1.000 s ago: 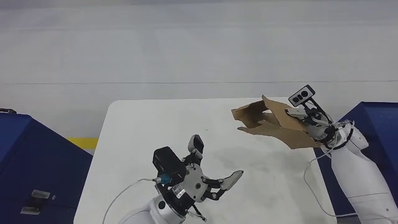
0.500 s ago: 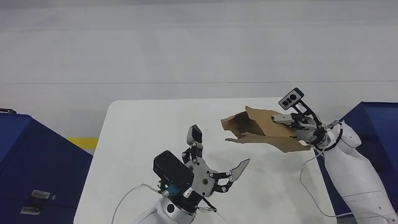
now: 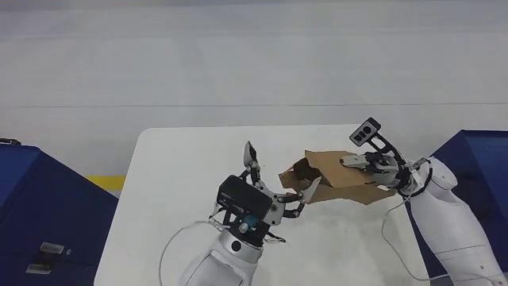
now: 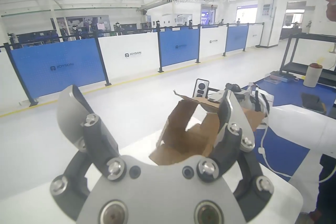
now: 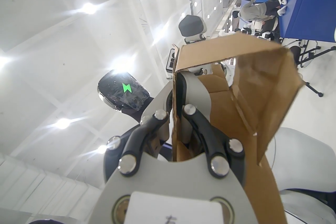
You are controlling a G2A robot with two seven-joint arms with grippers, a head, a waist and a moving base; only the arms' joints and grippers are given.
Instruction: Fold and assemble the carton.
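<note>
The brown cardboard carton point(image 3: 333, 176) is held well above the white table's right half, lying sideways, its open end with loose flaps toward the table's middle. My right gripper point(image 3: 359, 161) is shut on one wall at the carton's far end; in the right wrist view the gripper point(image 5: 175, 89) pinches that cardboard wall point(image 5: 262, 83). My left gripper point(image 3: 282, 167) is open at the carton's open end, one finger point(image 3: 311, 191) against its near side. In the left wrist view the carton point(image 4: 183, 135) sits between the wide-spread fingers of the gripper point(image 4: 149, 104).
The white table point(image 3: 175, 175) has bare surface on its left and front. Blue platforms stand beside it at the left point(image 3: 40, 199) and right point(image 3: 480, 151). A white cable point(image 3: 393, 226) hangs from the right arm near the table's right edge.
The right gripper has carried the carton leftward toward the table's middle. The left gripper has risen and moved forward, still open, until it reaches the carton's open end.
</note>
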